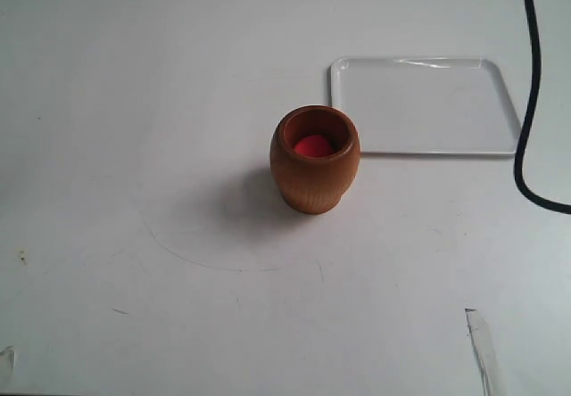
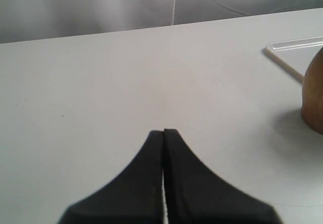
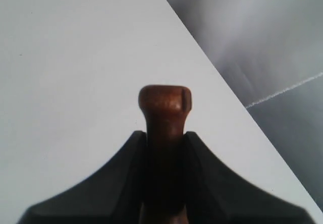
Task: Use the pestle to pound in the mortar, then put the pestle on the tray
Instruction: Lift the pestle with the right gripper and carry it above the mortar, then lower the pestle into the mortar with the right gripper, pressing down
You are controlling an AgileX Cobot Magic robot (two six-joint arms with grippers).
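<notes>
One rounded light brown wooden mortar (image 1: 315,160) stands on the single white table (image 1: 134,102), with one red ball (image 1: 314,145) inside it. There is one flat glossy white rectangular tray (image 1: 424,106), one dark brown wooden pestle (image 3: 164,103) and one black cable (image 1: 533,93). Two black grippers show, one in each wrist view: the left gripper (image 2: 164,131) and the right gripper (image 3: 165,133).

White table (image 1: 134,84) fills the exterior view, matte, under soft, even light. There's a thin curved scratch (image 1: 192,258) near the front, and a few small dark specks. Past the far edge, a grey creased backdrop (image 2: 91,7), a pale vertical line (image 2: 174,2) running down it. A black cable (image 1: 533,75) hangs at the right
</notes>
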